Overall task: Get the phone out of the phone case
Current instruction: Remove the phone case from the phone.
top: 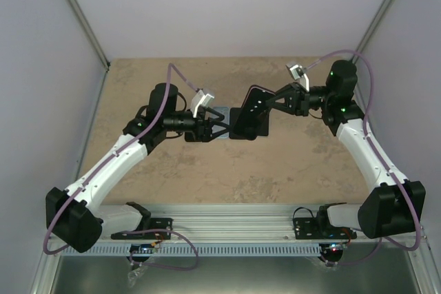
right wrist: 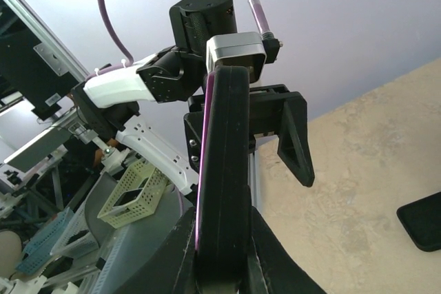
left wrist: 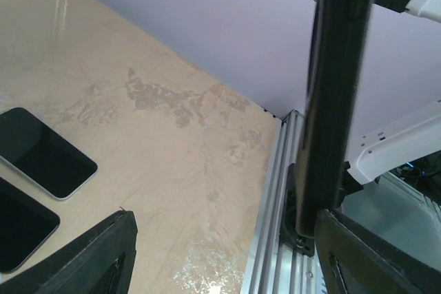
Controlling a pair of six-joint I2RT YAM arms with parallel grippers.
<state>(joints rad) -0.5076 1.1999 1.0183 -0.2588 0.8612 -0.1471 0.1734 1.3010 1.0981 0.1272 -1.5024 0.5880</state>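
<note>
The black phone case with the phone in it (top: 249, 113) hangs upright above the table's middle, held by my right gripper (top: 270, 103). In the right wrist view the case (right wrist: 224, 163) stands edge-on, a thin purple line running down its left edge, and my right gripper (right wrist: 222, 246) is shut on its lower end. My left gripper (top: 222, 127) is open just left of the case. In the left wrist view the case (left wrist: 337, 101) stands next to the right finger (left wrist: 372, 256). The left finger (left wrist: 96, 259) is far from the case, and my left gripper (left wrist: 231, 259) holds nothing.
Two flat dark-screened devices (left wrist: 48, 153) (left wrist: 21, 228) lie on the tan table under my left gripper. Another flat black thing (right wrist: 420, 222) lies on the table at the right wrist view's edge. An aluminium rail (top: 227, 228) runs along the near edge. Walls close three sides.
</note>
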